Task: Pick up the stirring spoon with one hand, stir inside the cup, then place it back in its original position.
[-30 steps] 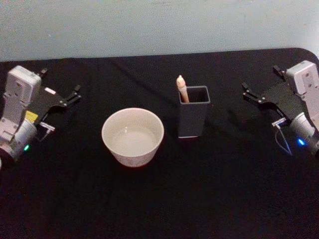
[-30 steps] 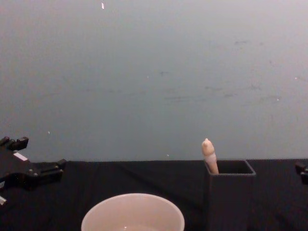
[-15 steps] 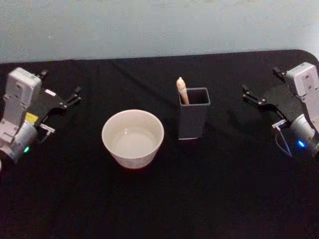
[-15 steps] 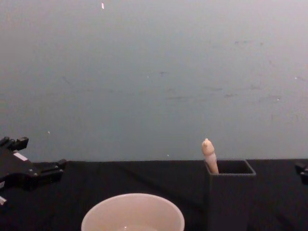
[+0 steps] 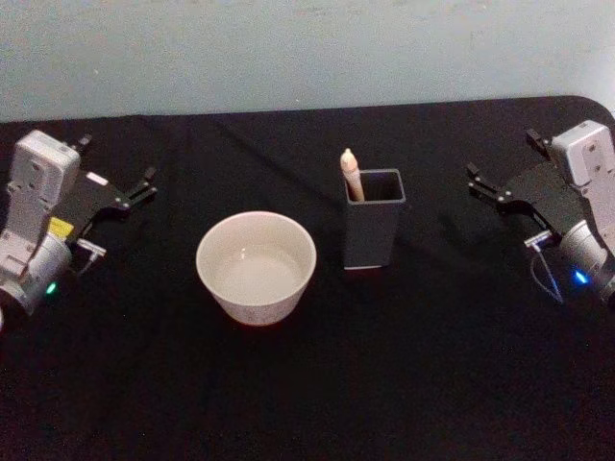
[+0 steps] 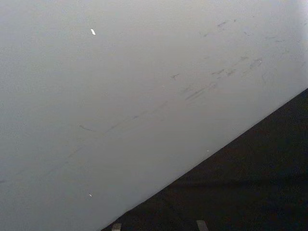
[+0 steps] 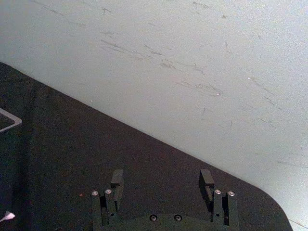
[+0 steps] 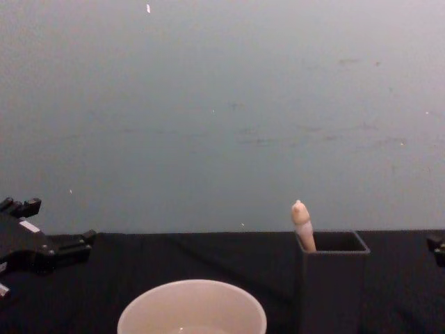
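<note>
Head view, change: over the last second almost nothing had moved; the right gripper (image 5: pixel 500 158) had stayed where it was at the right side of the table (image 5: pixel 384 384), and the left gripper (image 5: pixel 117 158) had stayed where it was at the left side.
Head view, meaning: the pick-up looked not yet begun, as both grippers stood well apart from the spoon (image 5: pixel 351 173).
Head view, spoon: it stood nearly upright in the dark square holder (image 5: pixel 372 230), leaning on the holder's left corner, with only its pale rounded handle showing above the rim.
Head view, cup: the cream cup (image 5: pixel 256 288) sat just left of the holder, apart from it.
Left wrist view: wall and table edge; two fingertips (image 6: pixel 201 224) showed apart, holding nothing.
Right wrist view: the right gripper (image 7: pixel 161 178) had its fingers spread wide with bare table between them.
Chest view, change: none to speak of; the left gripper (image 8: pixel 55 221) hung spread and empty at the left edge.
Chest view, spoon: the handle (image 8: pixel 302 223) tilted a little leftward out of the holder (image 8: pixel 332 292), right of the cup (image 8: pixel 191 299).
</note>
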